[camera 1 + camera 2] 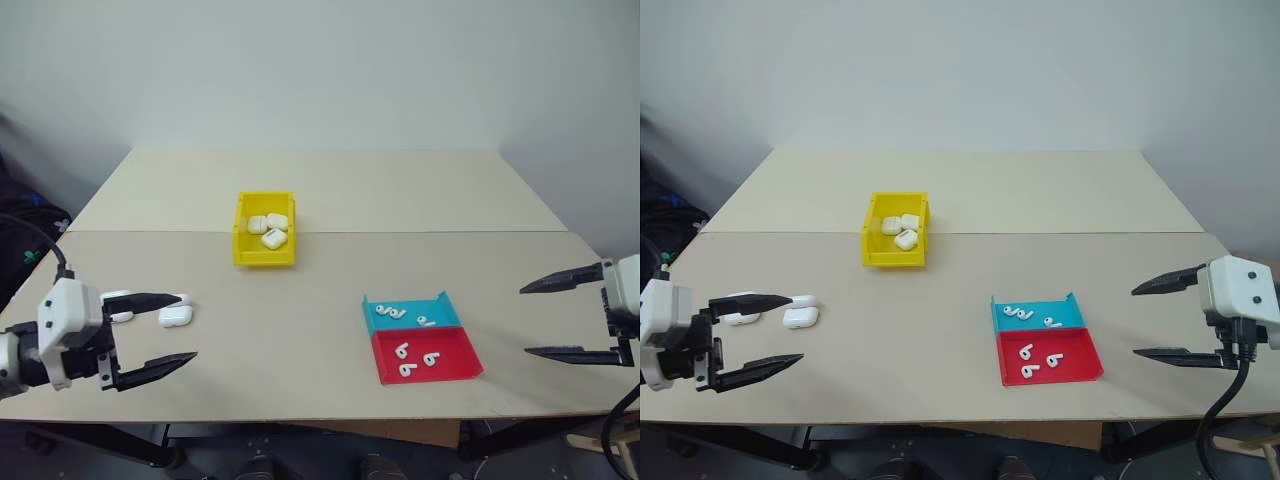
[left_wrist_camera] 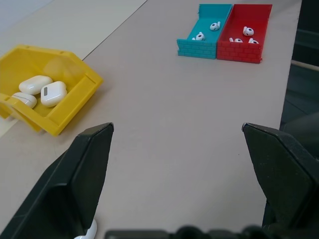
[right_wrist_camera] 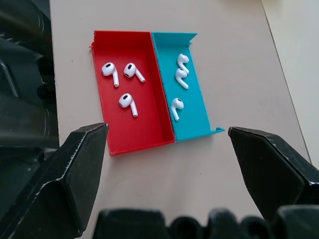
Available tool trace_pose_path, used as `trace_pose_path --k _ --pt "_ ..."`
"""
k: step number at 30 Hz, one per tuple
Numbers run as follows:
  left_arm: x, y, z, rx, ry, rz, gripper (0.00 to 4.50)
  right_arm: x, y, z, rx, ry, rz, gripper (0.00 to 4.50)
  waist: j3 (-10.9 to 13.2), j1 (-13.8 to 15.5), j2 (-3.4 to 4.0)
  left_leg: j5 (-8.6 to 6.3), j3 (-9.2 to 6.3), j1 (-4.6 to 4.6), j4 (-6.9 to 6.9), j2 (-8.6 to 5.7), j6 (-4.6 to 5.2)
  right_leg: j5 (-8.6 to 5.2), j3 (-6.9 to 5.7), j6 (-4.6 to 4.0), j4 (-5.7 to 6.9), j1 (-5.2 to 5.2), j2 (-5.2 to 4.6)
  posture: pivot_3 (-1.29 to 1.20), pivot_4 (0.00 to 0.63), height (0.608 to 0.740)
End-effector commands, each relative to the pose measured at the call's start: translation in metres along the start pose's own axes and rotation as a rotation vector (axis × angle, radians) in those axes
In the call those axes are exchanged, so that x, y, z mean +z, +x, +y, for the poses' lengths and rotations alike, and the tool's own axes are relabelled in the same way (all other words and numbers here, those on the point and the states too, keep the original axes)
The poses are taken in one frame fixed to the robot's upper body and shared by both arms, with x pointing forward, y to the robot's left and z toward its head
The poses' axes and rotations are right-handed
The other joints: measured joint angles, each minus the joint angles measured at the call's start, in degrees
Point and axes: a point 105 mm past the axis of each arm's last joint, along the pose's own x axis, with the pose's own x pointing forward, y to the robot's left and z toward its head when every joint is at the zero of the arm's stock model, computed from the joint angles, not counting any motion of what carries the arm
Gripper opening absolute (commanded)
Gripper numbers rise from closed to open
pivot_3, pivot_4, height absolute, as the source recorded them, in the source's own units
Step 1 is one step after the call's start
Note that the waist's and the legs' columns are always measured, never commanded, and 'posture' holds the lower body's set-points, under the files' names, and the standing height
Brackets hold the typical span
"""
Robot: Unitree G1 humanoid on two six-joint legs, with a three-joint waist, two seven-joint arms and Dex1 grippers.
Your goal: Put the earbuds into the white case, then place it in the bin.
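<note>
Left gripper (image 1: pixel 170 330) hovering wide near left table (image 1: pixel 300 320) edge; should be centring on nearest white case (image 1: pixel 176 316). Right gripper (image 1: pixel 535 320) gaping wide beside earbuds (image 3: pixel 124 84).

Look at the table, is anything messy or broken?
Nothing stands out. Three white cases lie jumbled in the yellow bin, the earbuds lie loose in the blue-and-red tray, and spare cases wait by the open left claw.
</note>
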Motion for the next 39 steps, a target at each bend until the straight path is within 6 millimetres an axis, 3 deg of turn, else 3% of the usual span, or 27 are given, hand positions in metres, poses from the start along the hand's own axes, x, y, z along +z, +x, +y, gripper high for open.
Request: trace_pose_path --k 1,8,15,20,23,27,30,32,39 --pt "0.008 -0.003 -0.004 -0.016 0.01 0.011 4.5 0.003 -0.003 -0.003 -0.004 -0.036 0.025 4.46 0.0 -0.07 0.0 0.0 0.0 0.0 0.0 0.0 0.0 0.0 0.0 0.0 -0.01 0.0 0.0 0.0 0.15 0.74" --pt "0.004 0.002 0.0 0.078 0.048 0.057 4.5 0.0 -0.001 -0.003 0.003 -0.035 0.055 4.46 0.0 -0.02 0.0 0.0 0.01 0.0 0.0 0.0 0.0 0.0 0.01 0.0 -0.01 0.0 -0.01 0.0 0.15 0.74" --pt "0.001 0.01 0.015 0.302 0.143 0.159 4.5 -0.005 0.003 -0.006 -0.002 -0.029 0.071 4.46 0.0 -0.01 0.0 0.0 0.01 0.0 0.0 -0.01 0.0 0.0 0.02 0.0 -0.01 0.01 0.0 0.0 0.15 0.74" --pt "0.008 0.013 0.011 0.323 0.066 0.171 4.5 -0.008 0.008 -0.01 -0.018 -0.058 0.111 4.46 0.0 -0.02 0.0 0.0 0.01 -0.01 0.0 -0.01 0.0 0.0 0.03 0.0 0.0 0.0 0.0 0.0 0.15 0.74" --pt "-0.017 0.007 0.021 0.378 -0.118 0.436 4.5 -0.005 0.011 -0.008 -0.016 -0.046 0.081 4.46 0.03 0.02 -0.05 0.0 -0.01 0.0 0.0 -0.01 0.0 0.0 0.03 0.0 0.06 -0.01 0.03 0.0 0.15 0.74" --pt "-0.036 -0.002 0.048 0.533 -0.362 0.602 4.5 -0.009 0.016 -0.004 -0.014 -0.027 0.087 4.46 0.01 0.07 0.0 0.01 -0.04 0.25 0.01 -0.07 -0.01 -0.01 0.04 0.06 0.09 0.1 0.0 0.0 0.15 0.74" --pt "-0.045 0.003 0.068 0.63 -0.564 0.637 4.5 -0.011 0.019 -0.003 -0.023 -0.019 0.094 4.46 0.04 0.27 -0.08 0.01 -0.09 0.32 0.0 -0.1 0.0 0.0 0.01 0.12 0.09 0.26 0.03 0.0 0.15 0.74" --pt "-0.046 0.011 0.069 0.607 -0.596 0.633 4.5 -0.012 0.02 -0.002 -0.038 -0.007 0.096 4.46 0.03 -0.22 -0.1 0.01 -0.1 0.21 0.0 -0.1 0.0 0.21 0.04 0.43 0.1 0.21 0.05 0.0 0.15 0.74" --pt "-0.06 0.024 0.074 0.667 -0.683 0.654 4.5 -0.014 0.03 0.004 -0.049 0.025 0.091 4.46 0.06 -0.18 -0.14 -0.08 -0.1 -0.02 -0.03 -0.1 -0.01 0.32 0.11 0.14 0.13 0.0 0.06 0.0 0.15 0.74"
